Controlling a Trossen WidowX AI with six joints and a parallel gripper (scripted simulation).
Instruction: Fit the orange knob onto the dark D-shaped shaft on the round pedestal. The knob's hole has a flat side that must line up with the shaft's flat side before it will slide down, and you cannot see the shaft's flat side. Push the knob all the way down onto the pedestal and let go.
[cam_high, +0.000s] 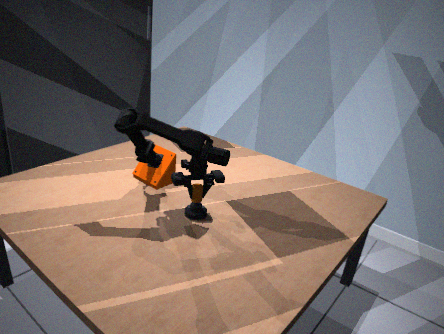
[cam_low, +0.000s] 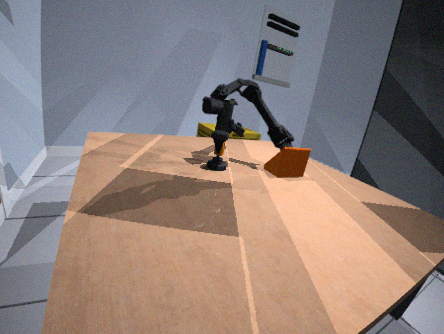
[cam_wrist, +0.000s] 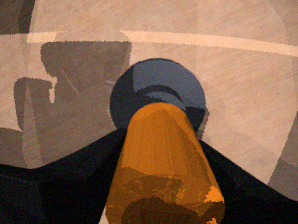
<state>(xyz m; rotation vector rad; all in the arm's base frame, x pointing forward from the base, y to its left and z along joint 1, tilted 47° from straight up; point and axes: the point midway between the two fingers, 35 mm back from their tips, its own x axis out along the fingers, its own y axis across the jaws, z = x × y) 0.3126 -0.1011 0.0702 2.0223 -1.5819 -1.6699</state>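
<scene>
The orange knob (cam_high: 197, 191) (cam_low: 219, 149) (cam_wrist: 161, 155) is upright between the fingers of my gripper (cam_high: 198, 195) (cam_low: 219, 145) (cam_wrist: 159, 140), which is shut on it. The round dark pedestal (cam_high: 195, 212) (cam_low: 217, 164) (cam_wrist: 155, 72) stands on the table directly under the knob. The knob's lower end is close above the pedestal, with the pedestal's full width showing below it. The shaft is hidden by the knob and cannot be made out, so whether the knob's end is around it or on its top cannot be told. The flat sides are hidden.
An orange wedge-shaped block (cam_high: 165, 175) (cam_low: 290, 164) stands at the foot of the arm, to one side of the pedestal. The wooden table (cam_high: 165, 270) (cam_low: 150, 280) carries broad shadows. A yellow object (cam_low: 252, 135) shows beyond the table's far edge.
</scene>
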